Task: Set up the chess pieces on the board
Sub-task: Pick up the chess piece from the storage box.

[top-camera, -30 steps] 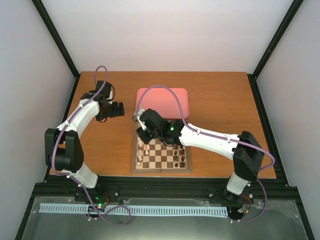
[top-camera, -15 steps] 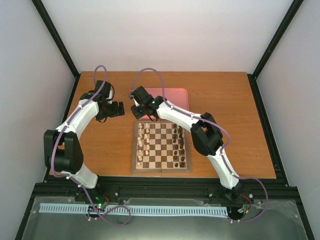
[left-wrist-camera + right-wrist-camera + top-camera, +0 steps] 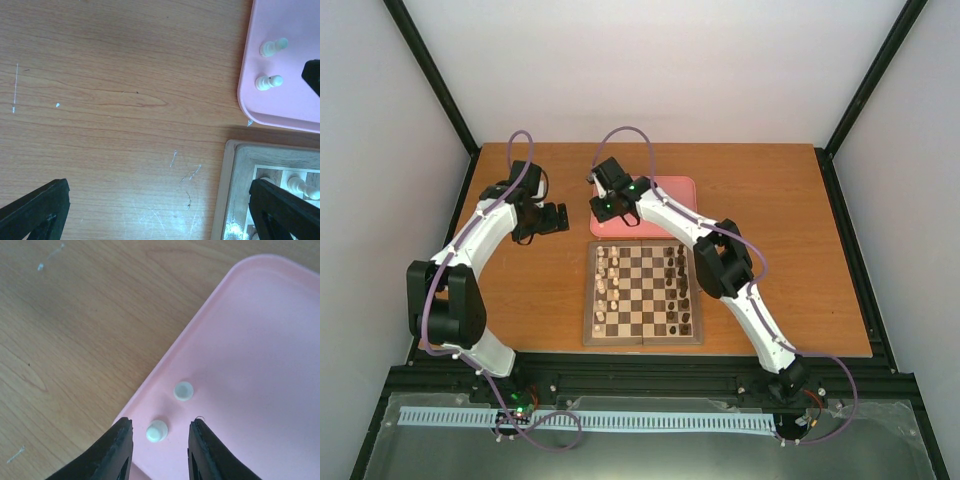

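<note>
Right claw [image 3: 160, 426] hangs tilted over the near-left corner of the pink tray [image 3: 250, 355], jaws partway open, nothing in it. The bit that matters: the nearer cream pawn [image 3: 157, 431] stands upright, so its long axis points right up at the wrist cam, and it sits pretty much between the two fingers [image 3: 118, 450], maybe a hair toward the left one. So imo the next move is basically down and toward the board side of the tray, then close. The second pawn [image 3: 183, 390] stands just beyond it, close but not touching and outside the jaws, so could get clipped. Left claw [image 3: 160, 220] is wide open & empty over bare bench [image 3: 100, 100], beside the tray and the chessboard [image 3: 642, 341] corner, so the right arm is clearly nearer. Other cream pieces [image 3: 607, 290] line the board's left side in the top view, dark pieces [image 3: 678, 292] the right.
</note>
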Motion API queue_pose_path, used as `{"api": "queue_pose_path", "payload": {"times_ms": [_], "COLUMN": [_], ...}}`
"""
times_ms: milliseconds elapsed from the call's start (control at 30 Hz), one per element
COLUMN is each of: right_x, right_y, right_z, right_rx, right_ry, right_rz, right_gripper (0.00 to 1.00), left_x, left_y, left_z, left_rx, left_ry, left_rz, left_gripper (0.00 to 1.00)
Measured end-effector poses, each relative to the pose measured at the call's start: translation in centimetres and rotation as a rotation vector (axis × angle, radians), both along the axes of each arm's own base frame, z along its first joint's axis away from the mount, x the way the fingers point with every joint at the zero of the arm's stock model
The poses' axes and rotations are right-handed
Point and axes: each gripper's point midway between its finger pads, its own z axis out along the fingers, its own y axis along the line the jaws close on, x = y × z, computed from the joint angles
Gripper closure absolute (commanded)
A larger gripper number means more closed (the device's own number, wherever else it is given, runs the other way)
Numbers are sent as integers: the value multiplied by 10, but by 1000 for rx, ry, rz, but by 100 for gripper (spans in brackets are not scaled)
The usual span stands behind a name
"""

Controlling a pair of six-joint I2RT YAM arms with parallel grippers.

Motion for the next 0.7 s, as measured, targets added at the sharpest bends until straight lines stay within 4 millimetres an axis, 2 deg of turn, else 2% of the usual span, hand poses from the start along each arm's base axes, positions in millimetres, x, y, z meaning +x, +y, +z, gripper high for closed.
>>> {"api": "queue_pose_path", "payload": {"times_ms": [367, 600, 700], "right_x": [-21, -16, -13], "right_y": [-2, 0, 3], "right_z": [-28, -31, -43], "right_rx": [-22, -26, -33], "right_ry": [113, 109, 115], "right_rz": [45, 40, 39], "right_gripper": [71, 71, 71], "left_x": [-3, -3, -3], "left_y": [-1, -2, -2], "left_z": [-4, -4, -4], "left_rx": [-7, -10, -12], "left_ry": [12, 13, 13], "left_rz": [1, 0, -1], "left_gripper": [0, 0, 0]}}
